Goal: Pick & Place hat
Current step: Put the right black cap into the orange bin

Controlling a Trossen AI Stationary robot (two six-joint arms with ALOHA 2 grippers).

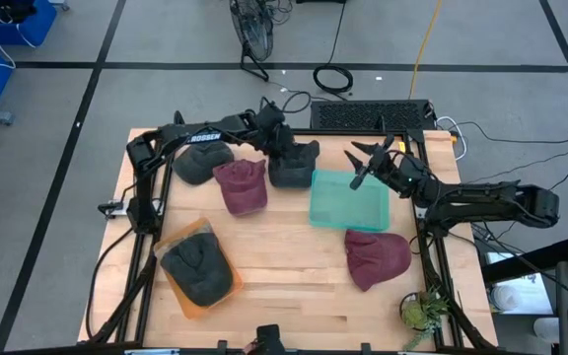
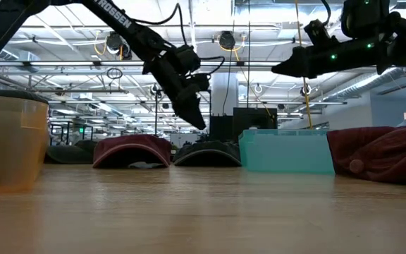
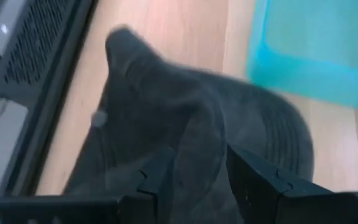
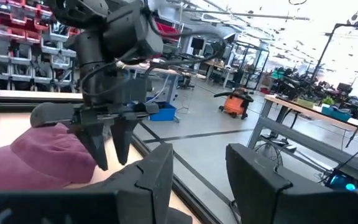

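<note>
Overhead camera looks straight down on the counter (image 1: 284, 266); a low camera views the same counter edge-on.

We stood in a large industrial lab: exposed ceiling trusses (image 2: 83, 67), red parts-bin shelving (image 4: 14, 43), long workbenches (image 4: 316, 112).

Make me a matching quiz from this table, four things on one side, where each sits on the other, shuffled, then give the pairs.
Things:
1. teal bin
2. orange bin
3. potted plant
4. left gripper

Places:
A. near right corner of the table
B. holds a grey hat
C. over the grey hat at the far edge
D. mid-table, nothing in it

Pairs: 1-D, 2-B, 3-A, 4-C
</note>
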